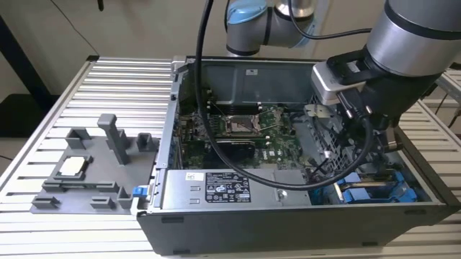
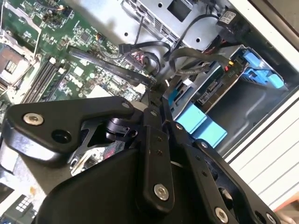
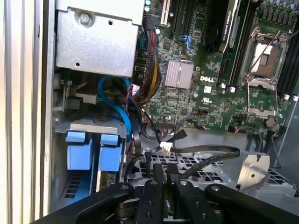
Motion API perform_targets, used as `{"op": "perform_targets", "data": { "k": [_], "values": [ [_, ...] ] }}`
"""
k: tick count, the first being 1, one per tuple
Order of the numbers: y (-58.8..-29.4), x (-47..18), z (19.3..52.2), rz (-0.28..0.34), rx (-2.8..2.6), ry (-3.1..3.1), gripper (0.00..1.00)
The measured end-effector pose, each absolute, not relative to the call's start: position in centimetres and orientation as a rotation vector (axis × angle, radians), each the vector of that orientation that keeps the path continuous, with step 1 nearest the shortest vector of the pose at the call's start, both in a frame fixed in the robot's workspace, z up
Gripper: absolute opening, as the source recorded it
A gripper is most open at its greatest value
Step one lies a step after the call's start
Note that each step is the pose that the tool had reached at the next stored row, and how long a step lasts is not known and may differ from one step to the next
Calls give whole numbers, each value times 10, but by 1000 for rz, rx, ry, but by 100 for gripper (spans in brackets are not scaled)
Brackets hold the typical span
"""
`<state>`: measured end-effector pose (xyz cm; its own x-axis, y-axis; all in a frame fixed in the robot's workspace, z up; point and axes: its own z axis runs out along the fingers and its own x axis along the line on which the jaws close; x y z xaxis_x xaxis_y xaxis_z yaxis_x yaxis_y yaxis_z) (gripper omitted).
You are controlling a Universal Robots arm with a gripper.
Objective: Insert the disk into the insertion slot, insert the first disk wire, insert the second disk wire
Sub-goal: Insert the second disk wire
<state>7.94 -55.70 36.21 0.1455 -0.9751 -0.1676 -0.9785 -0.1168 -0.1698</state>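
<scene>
Tool [image 3: 163, 186] inside case [image 1: 216, 226], disk [image 2: 219, 84] in insertion slot [image 2: 243, 107]

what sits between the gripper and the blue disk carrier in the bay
In the first wrist view, loose black cables and a perforated grey metal cage lie between the gripper and the blue-framed disk.

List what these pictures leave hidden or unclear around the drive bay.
- Gripper: in the exterior view the arm's wrist covers its fingertips.
- Disk: in the second wrist view black cables cross it, so whether any wire is plugged in is unclear.
- Insertion slot: in the exterior view the arm and case wall hide most of it.
</scene>
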Motion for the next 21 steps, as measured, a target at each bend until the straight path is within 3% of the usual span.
{"op": "perform_targets", "data": {
  "k": [8,21],
  "values": [
    [-582,80,362,35,-2187,1920,16],
    [-584,92,355,-12,-2178,1978,16]
  ]
}}
